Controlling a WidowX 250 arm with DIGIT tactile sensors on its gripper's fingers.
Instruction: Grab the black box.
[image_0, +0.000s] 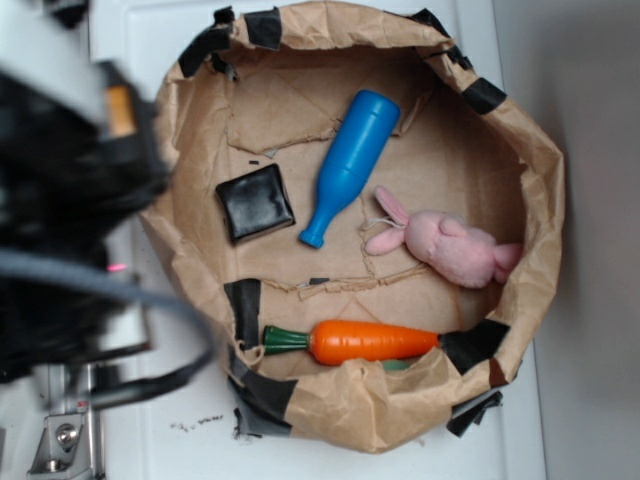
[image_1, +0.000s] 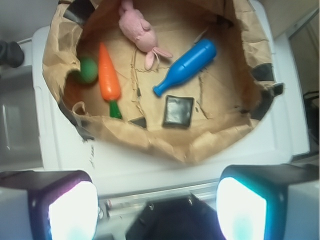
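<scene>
The black box (image_0: 256, 203) is a small flat glossy square lying on the floor of a brown paper bag (image_0: 520, 150), at its left side next to the blue bottle (image_0: 349, 165). In the wrist view the box (image_1: 178, 111) lies near the bag's near rim, just below the bottle's neck (image_1: 186, 67). My gripper (image_1: 157, 210) is open and empty, its two fingers (image_1: 72, 212) wide apart. It hangs high above the white surface, outside the bag and well short of the box. In the exterior view the arm (image_0: 60, 200) is a dark blur at the left.
Inside the bag lie an orange carrot (image_0: 370, 341), a pink plush rabbit (image_0: 445, 243) and a green ball (image_1: 88, 70). Black tape strips (image_0: 244, 305) patch the bag's crumpled rim. A metal rail (image_1: 165, 197) and a black plate (image_1: 175, 222) lie below the gripper.
</scene>
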